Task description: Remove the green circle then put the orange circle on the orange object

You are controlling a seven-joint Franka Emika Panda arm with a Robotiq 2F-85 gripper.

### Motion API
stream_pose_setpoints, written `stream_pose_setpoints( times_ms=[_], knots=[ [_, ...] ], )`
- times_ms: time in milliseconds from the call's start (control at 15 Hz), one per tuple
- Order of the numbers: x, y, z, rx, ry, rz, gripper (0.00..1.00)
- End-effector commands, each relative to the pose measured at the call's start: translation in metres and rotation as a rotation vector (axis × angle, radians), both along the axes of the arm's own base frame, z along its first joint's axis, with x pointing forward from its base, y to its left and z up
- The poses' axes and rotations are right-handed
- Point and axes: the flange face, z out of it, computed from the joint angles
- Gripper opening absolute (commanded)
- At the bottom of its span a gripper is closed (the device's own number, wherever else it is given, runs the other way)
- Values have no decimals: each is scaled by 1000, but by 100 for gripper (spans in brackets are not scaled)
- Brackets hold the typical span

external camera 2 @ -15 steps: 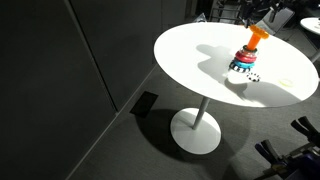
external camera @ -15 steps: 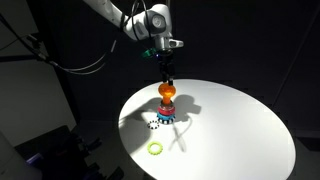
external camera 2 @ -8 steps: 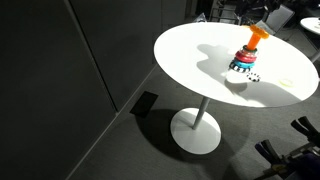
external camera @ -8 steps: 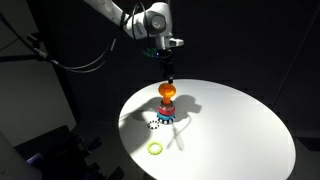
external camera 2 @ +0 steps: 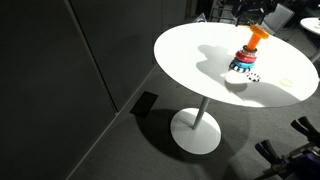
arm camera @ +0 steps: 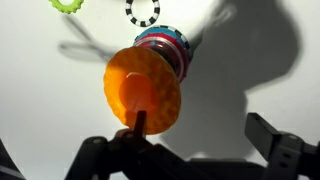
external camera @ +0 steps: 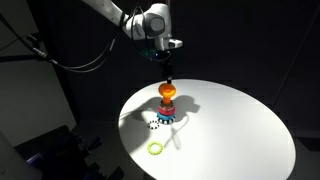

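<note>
Already the orange circle point(external camera: 167, 92) caps the stacking tower point(external camera: 166, 112), lying flat with its hole axis upright; the orange object beneath shows through the hole. The green circle point(external camera: 155, 148) lies flat on the table point(external camera: 240, 130), apart from the tower. Just above the orange circle, the gripper point(external camera: 167, 76) hangs spread wide, holding nothing. Nothing has shifted since half a second ago.

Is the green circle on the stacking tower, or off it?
Off. The green circle lies flat on the white table, apart from the tower.
</note>
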Motion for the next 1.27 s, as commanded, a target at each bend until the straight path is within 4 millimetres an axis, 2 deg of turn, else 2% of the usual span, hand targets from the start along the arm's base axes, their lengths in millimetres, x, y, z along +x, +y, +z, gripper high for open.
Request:
stream_pose_setpoints(
  times_ms=[0,467,933,1000,1200],
  knots=[
    [-11,4,2,48,-9,17,100],
    [-19,13,-8,92,-7,37,100],
    [-23,11,-3,90,-2,51,100],
    [-13,13,-12,72,6,33,100],
    [-16,13,-10,73,7,36,100]
  ],
)
